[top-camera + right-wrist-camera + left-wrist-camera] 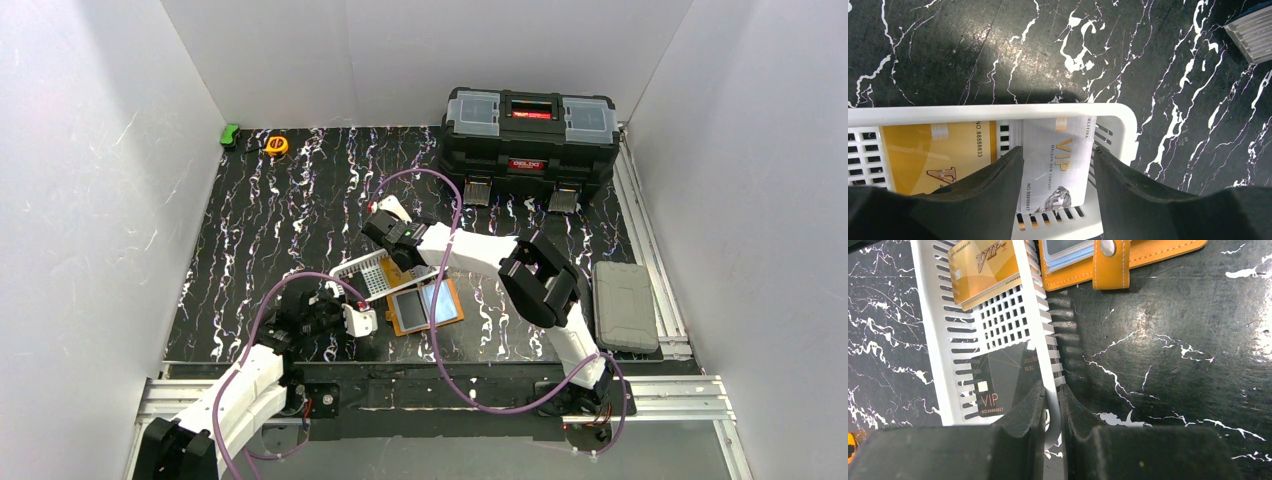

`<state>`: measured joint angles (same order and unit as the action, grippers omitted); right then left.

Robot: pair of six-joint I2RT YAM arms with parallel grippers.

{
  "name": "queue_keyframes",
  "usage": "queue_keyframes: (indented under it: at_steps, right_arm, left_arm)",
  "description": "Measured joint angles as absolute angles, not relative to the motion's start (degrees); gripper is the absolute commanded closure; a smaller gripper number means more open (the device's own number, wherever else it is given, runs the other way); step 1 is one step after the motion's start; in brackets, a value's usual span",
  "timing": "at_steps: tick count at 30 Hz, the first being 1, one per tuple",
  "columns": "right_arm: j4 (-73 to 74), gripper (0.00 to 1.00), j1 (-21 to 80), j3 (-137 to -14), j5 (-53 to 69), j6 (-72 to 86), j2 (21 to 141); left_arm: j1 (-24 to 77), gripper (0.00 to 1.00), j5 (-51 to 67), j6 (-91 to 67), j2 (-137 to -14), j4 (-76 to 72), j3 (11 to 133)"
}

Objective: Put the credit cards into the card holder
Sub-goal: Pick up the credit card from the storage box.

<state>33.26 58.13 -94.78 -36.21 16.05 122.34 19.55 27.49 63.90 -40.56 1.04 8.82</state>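
Down in the basket (pixel 998 111), the right gripper (pixel 1058 152) hangs open over the silver card (pixel 1058 167) while the left gripper (pixel 1052 390) pinches its wall, so squeeze and lift next, I'd guess.

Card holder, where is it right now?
In the top view the card holder lies open on the table near the front edge, centre, just right of the white basket.

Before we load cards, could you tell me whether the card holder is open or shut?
Open: the card holder lies spread flat on the table, clear pockets facing up, snap tab unfastened.
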Motion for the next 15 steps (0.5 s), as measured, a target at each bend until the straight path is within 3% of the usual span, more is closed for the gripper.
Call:
queue_keyframes:
  at_steps: [15]
  right_arm:
    - [34.2,0.42,58.48,-94.7,-37.74,16.21,122.34]
  left_arm:
    - [19.55,1.0,27.55,62.46,-42.74,0.49,9.91]
